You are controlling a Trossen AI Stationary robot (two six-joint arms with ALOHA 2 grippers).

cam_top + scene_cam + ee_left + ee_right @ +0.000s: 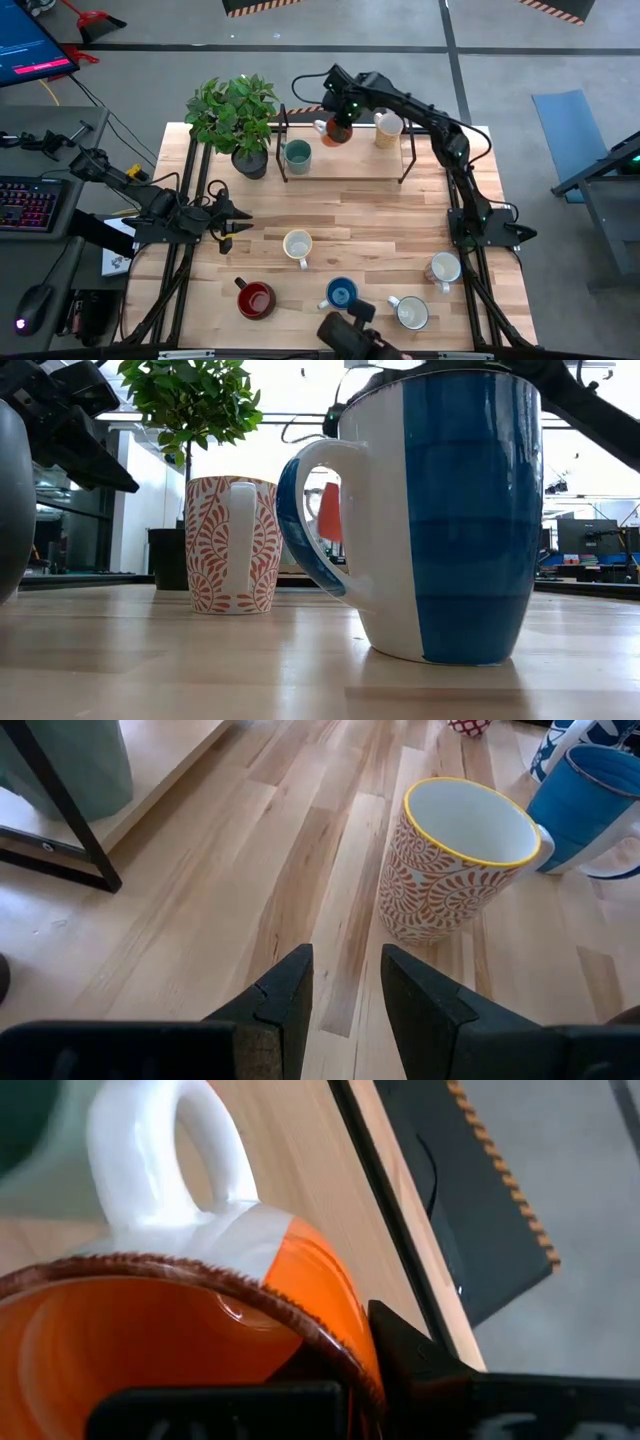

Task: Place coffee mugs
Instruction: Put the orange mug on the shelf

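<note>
Right claw [340, 124] pinches the glossy orange mug's [170, 1330] speckled rim.

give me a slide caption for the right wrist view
Right gripper shut on the orange mug at the shelf's edge.

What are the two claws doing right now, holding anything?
Left gripper: open, empty, hovering over the table near the patterned mug.
Right gripper: shut on the orange mug, over the raised shelf.

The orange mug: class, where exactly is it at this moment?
In the high view the orange mug is held above the raised shelf at the table's far edge, between the teal-green mug and cream mug, gripped by the right tool.
</note>
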